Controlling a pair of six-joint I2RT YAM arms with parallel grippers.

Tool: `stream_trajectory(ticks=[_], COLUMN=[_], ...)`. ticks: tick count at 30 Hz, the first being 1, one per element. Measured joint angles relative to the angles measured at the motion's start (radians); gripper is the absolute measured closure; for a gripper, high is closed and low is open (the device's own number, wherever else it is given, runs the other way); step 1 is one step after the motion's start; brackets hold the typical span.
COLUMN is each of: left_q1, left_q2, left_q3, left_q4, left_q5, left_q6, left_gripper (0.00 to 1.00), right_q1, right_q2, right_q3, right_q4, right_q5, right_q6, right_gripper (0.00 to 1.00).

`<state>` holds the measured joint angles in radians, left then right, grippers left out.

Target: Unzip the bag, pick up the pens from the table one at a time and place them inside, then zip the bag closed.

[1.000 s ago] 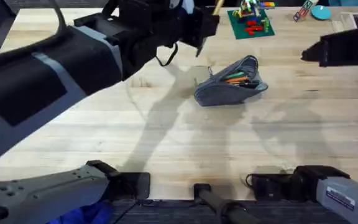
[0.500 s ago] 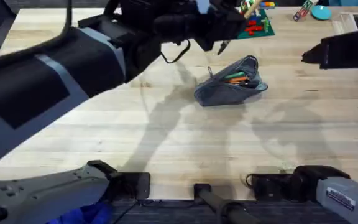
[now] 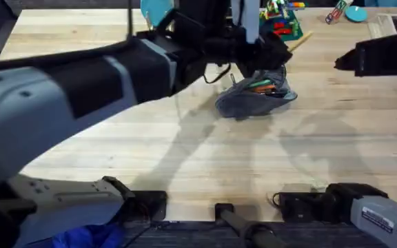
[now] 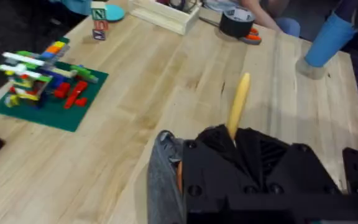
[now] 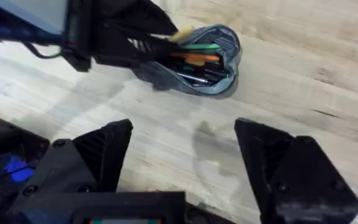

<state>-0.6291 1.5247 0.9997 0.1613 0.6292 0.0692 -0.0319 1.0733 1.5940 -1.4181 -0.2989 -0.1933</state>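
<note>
while the left tool (image 3: 271, 52) grips a yellow-tan pen (image 4: 237, 107), the grey-blue bag (image 5: 199, 62) gapes unzipped.

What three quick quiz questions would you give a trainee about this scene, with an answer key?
1. True or false: the bag is zipped shut.
2. Multiple choice: what does the left hand hold? A. the yellow-tan pen. B. a green brick plate. C. a blue cup.
3. Fill in the blank: the right hand, above the table and apart from the bag, is ____ (open or shut).

Key:
1. False. The bag gapes open, with green and orange pens showing inside.
2. A.
3. Open.
</note>
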Motion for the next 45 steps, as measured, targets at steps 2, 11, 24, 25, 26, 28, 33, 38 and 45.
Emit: stream_trajectory(ticks=[2, 11, 24, 25, 26, 28, 33, 38, 45], left_q1=[-0.015, -0.033, -0.033, -0.033, -0.033, -0.033, -0.029, -0.016, -0.013], left_q2=[0.022, 0.103, 0.191, 0.195, 0.196, 0.197, 0.197, 0.197, 0.197], left_q3=[0.0, 0.0, 0.0, 0.0, 0.0, 0.0, 0.0, 0.0, 0.009], left_q4=[0.017, 0.03, 0.009, -0.002, -0.019, -0.057, -0.131, -0.167, -0.191], left_q5=[0.0, 0.029, 0.034, 0.033, 0.033, 0.028, -0.021, -0.071, -0.099], left_q6=[0.003, 0.009, 0.056, 0.06, 0.068, 0.085, 0.12, 0.134, 0.137], left_gripper=[0.961, 0.961, 0.96, 0.96, 0.96, 0.96, 0.961, 0.961, 0.961], right_q1=[0.0, 0.0, 0.0, 0.0, 0.0, 0.0, 0.0, 0.0, 0.0], right_q2=[0.0, 0.0, 0.0, 0.0, 0.0, 0.0, 0.0, 0.0, 0.0], right_q3=[0.0, 0.0, 0.0, 0.0, 0.0, 0.0, 0.0, 0.0, 0.0], right_q4=[0.0, 0.0, 0.0, 0.0, 0.0, 0.0, 0.0, 0.0, 0.003], right_q5=[0.0, 0.0, 0.0, 0.0, 0.0, 0.0, 0.0, 0.0, 0.0], right_q6=[0.0, 0.0, 0.0, 0.0, 0.0, 0.0, 0.0, 0.0, 0.0], right_gripper=[0.003, 0.003, 0.003, 0.003, 0.003, 0.004, 0.004, 0.004, 0.004])
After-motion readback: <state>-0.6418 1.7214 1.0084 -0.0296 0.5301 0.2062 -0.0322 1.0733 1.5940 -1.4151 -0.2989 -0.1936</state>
